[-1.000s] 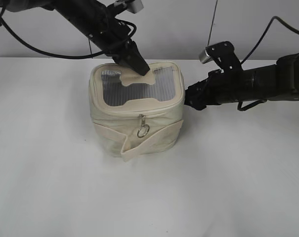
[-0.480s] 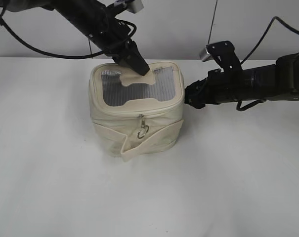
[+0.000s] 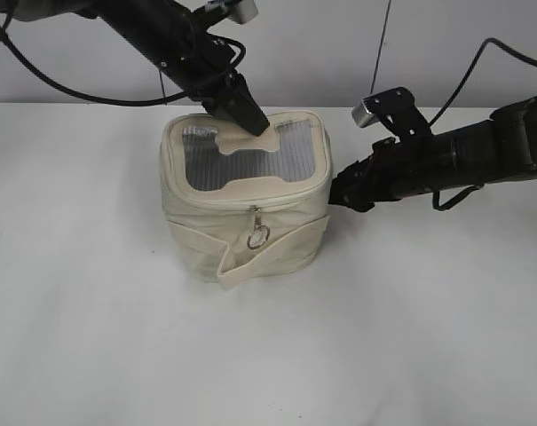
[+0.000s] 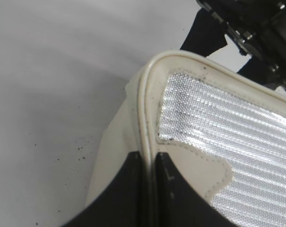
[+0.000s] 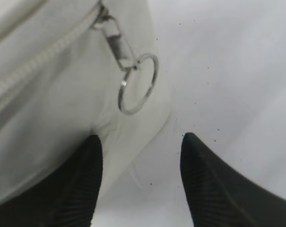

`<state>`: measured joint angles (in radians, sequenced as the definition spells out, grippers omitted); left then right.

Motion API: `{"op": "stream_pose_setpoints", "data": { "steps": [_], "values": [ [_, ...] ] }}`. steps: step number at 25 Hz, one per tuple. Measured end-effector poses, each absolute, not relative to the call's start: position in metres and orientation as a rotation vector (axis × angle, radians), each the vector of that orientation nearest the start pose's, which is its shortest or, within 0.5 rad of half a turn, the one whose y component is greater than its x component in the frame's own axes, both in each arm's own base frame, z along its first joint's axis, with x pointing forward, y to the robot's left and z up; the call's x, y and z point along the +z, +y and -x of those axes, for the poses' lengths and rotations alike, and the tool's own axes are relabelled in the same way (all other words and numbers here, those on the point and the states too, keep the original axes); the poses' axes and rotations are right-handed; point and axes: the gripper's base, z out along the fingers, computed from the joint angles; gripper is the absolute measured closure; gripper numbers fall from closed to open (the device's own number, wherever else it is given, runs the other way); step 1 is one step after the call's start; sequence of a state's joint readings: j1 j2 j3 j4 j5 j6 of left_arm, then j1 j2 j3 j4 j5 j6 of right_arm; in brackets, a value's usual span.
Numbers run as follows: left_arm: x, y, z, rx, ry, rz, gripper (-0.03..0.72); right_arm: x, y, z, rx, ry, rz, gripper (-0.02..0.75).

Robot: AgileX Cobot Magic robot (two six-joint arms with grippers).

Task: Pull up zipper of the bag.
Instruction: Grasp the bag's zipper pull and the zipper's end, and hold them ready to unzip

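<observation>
Boxy cream fabric bag, mesh top; left hand pressed together pinching its rim; right hand spread, now lower, beside ring-pull zipper.

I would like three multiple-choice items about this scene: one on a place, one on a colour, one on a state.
1. Where does the left gripper rest?
A. on the bag's rear top rim
B. on the table
C. on the front ring pull

2. What colour is the H-shaped patch?
A. red
B. cream
C. black

3. How is the right gripper?
A. shut on the zipper
B. shut on the strap band
C. open

Answers: 1 A, its fingers sit astride the rim piping; 2 B, it matches the fabric; 3 C, its jaws stand apart.
</observation>
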<state>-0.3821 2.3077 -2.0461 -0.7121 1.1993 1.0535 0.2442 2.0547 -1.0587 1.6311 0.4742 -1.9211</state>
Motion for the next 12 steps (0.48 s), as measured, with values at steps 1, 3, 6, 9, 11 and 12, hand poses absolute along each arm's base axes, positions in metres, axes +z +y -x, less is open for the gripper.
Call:
{"op": "stream_pose_setpoints", "data": {
  "steps": [1, 3, 6, 9, 11, 12],
  "values": [
    [0.2154, -0.2343, -0.4344, -0.802, 2.139, -1.519, 0.634, 0.1088, 0.1345, -0.3675, 0.563, 2.250, 0.811, 0.312],
    [0.2154, -0.2343, -0.4344, -0.802, 2.139, -1.519, 0.634, 0.1099, 0.1348, -0.3687, 0.571, 2.242, 0.782, 0.312],
    [0.2154, -0.2343, -0.4344, -0.802, 2.139, -1.519, 0.634, 0.1125, 0.1357, -0.3716, 0.580, 2.209, 0.743, 0.314],
    [0.2154, -0.2343, -0.4344, -0.802, 2.139, -1.519, 0.634, 0.1123, 0.1381, -0.3744, 0.590, 2.179, 0.761, 0.316],
    [0.2153, -0.2342, -0.4344, -0.801, 2.140, -1.520, 0.634, 0.1122, 0.1403, -0.3763, 0.586, 2.170, 0.769, 0.325],
    [0.2153, -0.2342, -0.4344, -0.801, 2.141, -1.519, 0.634, 0.1109, 0.1420, -0.3772, 0.585, 2.170, 0.773, 0.332]
  ]
}}
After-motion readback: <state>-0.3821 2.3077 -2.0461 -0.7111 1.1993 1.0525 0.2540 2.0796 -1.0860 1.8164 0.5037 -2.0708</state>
